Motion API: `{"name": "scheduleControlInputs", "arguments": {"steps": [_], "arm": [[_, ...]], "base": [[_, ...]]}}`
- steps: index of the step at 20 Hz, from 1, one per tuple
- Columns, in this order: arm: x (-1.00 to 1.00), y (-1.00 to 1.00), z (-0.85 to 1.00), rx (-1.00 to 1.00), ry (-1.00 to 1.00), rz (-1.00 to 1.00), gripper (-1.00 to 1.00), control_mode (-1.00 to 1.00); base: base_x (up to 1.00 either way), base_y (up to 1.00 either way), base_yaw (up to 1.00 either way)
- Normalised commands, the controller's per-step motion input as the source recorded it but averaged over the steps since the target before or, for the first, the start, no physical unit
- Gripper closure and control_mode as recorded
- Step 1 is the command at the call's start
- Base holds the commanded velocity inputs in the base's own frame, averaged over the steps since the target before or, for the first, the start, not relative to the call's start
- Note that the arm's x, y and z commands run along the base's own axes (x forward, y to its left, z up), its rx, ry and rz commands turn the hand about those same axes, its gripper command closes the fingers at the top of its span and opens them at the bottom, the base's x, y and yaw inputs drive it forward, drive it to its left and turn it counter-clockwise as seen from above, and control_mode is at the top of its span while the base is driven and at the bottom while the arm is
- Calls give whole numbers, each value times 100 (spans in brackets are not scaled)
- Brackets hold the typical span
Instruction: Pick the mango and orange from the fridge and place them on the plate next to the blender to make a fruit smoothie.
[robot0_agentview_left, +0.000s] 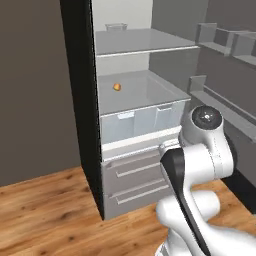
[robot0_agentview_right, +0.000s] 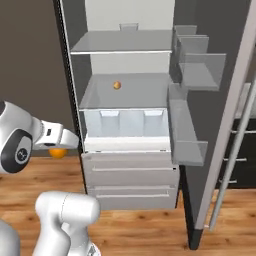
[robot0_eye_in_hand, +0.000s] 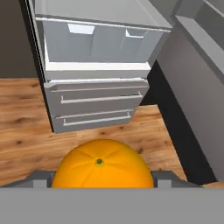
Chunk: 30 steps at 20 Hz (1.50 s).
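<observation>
My gripper (robot0_eye_in_hand: 101, 179) is shut on the orange (robot0_eye_in_hand: 103, 164), a bright round ball held between the two dark fingertips. From the right base view the orange (robot0_agentview_right: 58, 152) hangs under my hand, left of the fridge (robot0_agentview_right: 67, 75) and above the wooden floor. The fridge stands open, and the mango (robot0_agentview_left: 116, 87) lies alone on its middle glass shelf, a small dull yellow-orange fruit (robot0_agentview_right: 116, 85). The hand view looks at the fridge's clear crisper drawer (robot0_eye_in_hand: 96, 41) and the grey handled drawers (robot0_eye_in_hand: 98, 103) below it. The plate and the blender are out of view.
The open fridge door (robot0_agentview_right: 225, 115) with its shelf bins stands to the right. A small clear container (robot0_agentview_right: 128, 26) sits on the top shelf. A dark wall (robot0_agentview_left: 35, 90) is left of the fridge, and wooden floor (robot0_eye_in_hand: 26, 131) lies in front.
</observation>
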Motion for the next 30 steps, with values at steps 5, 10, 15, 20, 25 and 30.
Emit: {"name": "scheduleControlInputs", "arguments": {"steps": [5, 10, 15, 20, 25, 30], "arm": [[0, 0, 0, 0, 0, 0, 100, 100], [0, 0, 0, 0, 0, 0, 100, 100], [0, 0, 0, 0, 0, 0, 100, 100], [0, 0, 0, 0, 0, 0, 100, 100], [0, 0, 0, 0, 0, 0, 100, 100], [0, 0, 0, 0, 0, 0, 100, 100]], "base": [[-70, 48, -53], [-53, 18, -58], [-35, 8, -71], [-9, 8, -83], [1, -6, -73], [4, 0, -74]]}}
